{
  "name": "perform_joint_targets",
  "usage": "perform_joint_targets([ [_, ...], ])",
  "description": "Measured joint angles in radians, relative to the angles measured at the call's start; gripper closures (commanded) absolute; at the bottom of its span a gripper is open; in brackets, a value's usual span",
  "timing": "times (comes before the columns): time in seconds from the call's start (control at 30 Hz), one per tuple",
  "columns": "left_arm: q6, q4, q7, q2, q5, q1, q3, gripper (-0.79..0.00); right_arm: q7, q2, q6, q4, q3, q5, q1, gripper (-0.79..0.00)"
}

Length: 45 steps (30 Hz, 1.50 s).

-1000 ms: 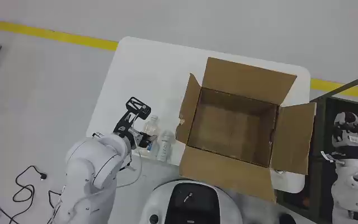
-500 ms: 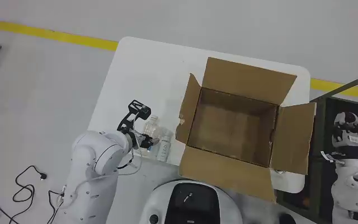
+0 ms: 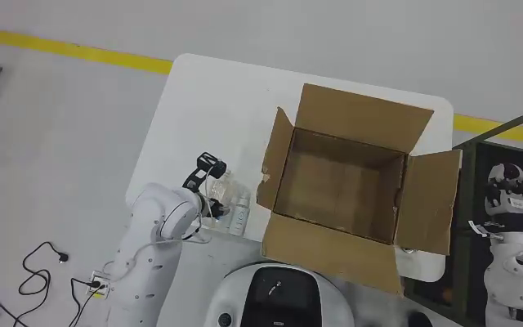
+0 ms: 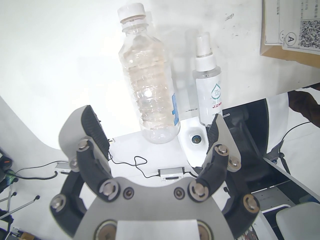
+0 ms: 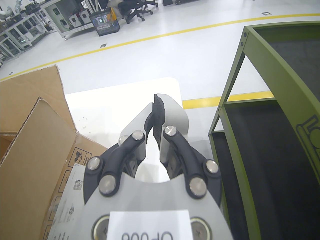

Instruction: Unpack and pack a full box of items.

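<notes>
A clear plastic bottle (image 4: 147, 83) with a white cap lies near the table's front left edge, beside a small white spray bottle (image 4: 207, 86). My left gripper (image 4: 153, 116) is open, short of the clear bottle's base and not touching it. From the top, the left gripper (image 3: 214, 190) is beside the clear bottle (image 3: 222, 181) and the spray bottle (image 3: 239, 211). The open cardboard box (image 3: 343, 188) looks empty inside. My right gripper (image 5: 156, 116) is shut with nothing in it, over a table corner next to the box (image 5: 32, 126).
The white table (image 3: 212, 98) has free room to the left of and behind the box. The four flaps of the box stand out. A green metal cart (image 5: 262, 116) stands close to the table's right side. A box corner (image 4: 290, 13) lies beyond the spray bottle.
The left arm swung in toward the table, and its gripper moved a little closer to the two bottles. The box and bottles stayed put.
</notes>
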Motion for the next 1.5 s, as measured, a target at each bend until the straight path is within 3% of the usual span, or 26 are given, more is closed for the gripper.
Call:
perform_joint_targets([
  [0.4, -0.009, 0.052, -0.005, 0.022, 0.048, -0.023, -0.048, -0.785, 0.000, 0.000, 0.000, 0.000, 0.000, 0.000, 0.000, 0.000],
  [0.9, 0.121, 0.116, 0.066, 0.025, -0.015, -0.034, -0.024, -0.785, 0.000, 0.000, 0.000, 0.000, 0.000, 0.000, 0.000, 0.000],
  [1.5, 0.125, 0.169, 0.090, 0.036, -0.008, -0.059, 0.022, -0.785, 0.000, 0.000, 0.000, 0.000, 0.000, 0.000, 0.000, 0.000],
])
